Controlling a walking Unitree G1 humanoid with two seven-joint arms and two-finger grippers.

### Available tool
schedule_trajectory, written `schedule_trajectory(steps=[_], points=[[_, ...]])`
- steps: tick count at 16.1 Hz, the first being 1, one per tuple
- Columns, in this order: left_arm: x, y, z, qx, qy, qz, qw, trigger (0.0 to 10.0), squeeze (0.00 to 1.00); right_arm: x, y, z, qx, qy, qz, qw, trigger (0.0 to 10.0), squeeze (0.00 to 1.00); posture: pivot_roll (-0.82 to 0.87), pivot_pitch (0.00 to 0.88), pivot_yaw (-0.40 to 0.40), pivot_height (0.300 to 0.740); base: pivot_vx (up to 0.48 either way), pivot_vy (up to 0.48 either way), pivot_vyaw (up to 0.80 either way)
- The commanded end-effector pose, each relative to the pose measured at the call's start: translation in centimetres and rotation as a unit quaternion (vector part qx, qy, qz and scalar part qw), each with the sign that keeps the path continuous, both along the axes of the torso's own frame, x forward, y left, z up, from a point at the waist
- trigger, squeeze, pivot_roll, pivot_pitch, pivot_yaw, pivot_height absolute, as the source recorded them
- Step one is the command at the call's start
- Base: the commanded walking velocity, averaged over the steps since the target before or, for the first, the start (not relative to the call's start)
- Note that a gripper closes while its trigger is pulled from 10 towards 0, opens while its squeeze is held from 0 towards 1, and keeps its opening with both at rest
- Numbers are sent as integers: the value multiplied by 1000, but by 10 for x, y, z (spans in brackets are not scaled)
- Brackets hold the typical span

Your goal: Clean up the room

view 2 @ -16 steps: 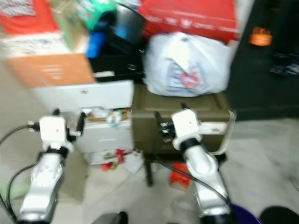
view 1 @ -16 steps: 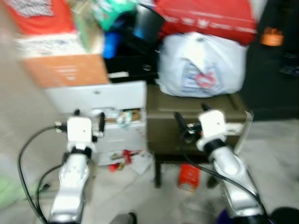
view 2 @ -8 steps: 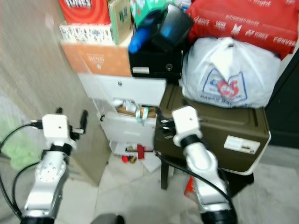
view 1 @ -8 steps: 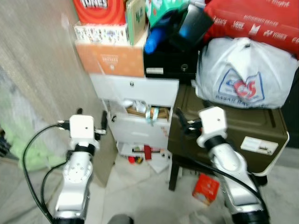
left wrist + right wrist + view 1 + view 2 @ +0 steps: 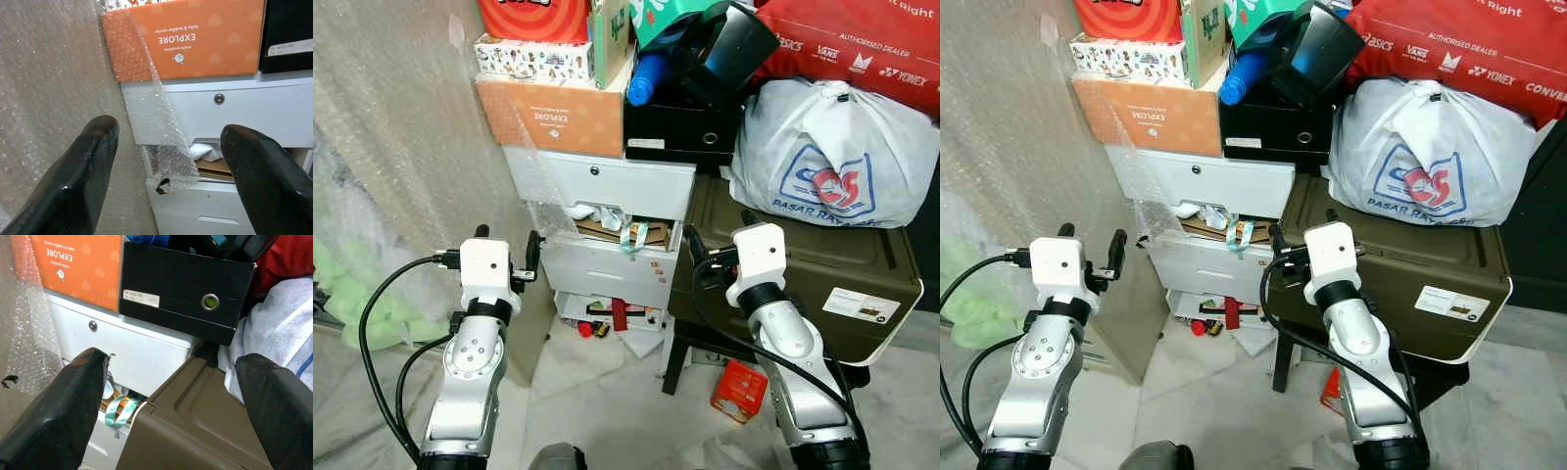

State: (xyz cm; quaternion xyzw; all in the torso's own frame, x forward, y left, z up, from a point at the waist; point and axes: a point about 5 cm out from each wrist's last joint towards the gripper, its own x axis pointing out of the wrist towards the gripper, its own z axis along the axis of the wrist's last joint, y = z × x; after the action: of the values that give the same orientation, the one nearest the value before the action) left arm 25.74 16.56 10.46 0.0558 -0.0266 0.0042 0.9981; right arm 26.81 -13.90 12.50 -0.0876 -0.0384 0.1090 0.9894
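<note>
While held up in front of the white plastic drawer unit [image 5: 607, 230] | left gripper [image 5: 505, 257] and right gripper [image 5: 717, 245] are spread wide, nothing held | small red box [image 5: 737, 387] is seen on the floor below the right gripper.

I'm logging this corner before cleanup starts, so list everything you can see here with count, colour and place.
Drawer unit: one, white, middle drawer ajar with clutter.
Carrier box: one, orange, on the drawer unit.
File box: one, black, beside the carrier box.
Plastic bag: one, white, on the trunk.
Trunk: one, olive, right of the drawers.
Red bag: one, behind the plastic bag.
Red packet: one, on the floor under the trunk.
Bubble wrap: clear, left side.
Left pincer: open, raised.
Right pincer: open, raised.
</note>
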Motion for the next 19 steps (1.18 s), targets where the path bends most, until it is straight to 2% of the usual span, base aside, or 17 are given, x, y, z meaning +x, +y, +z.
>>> schedule_trajectory(steps=[1,19], points=[[1,2,0,2,5,0,1000,10000,0,3,-1,0,10,4,-6,1000,10000,0,-89,0,26,740,0,0,0],[3,-4,1,-2,7,-20,1000,10000,0,8,-4,2,7,1,-31,999,10000,0,-94,0,29,740,0,0,0]])
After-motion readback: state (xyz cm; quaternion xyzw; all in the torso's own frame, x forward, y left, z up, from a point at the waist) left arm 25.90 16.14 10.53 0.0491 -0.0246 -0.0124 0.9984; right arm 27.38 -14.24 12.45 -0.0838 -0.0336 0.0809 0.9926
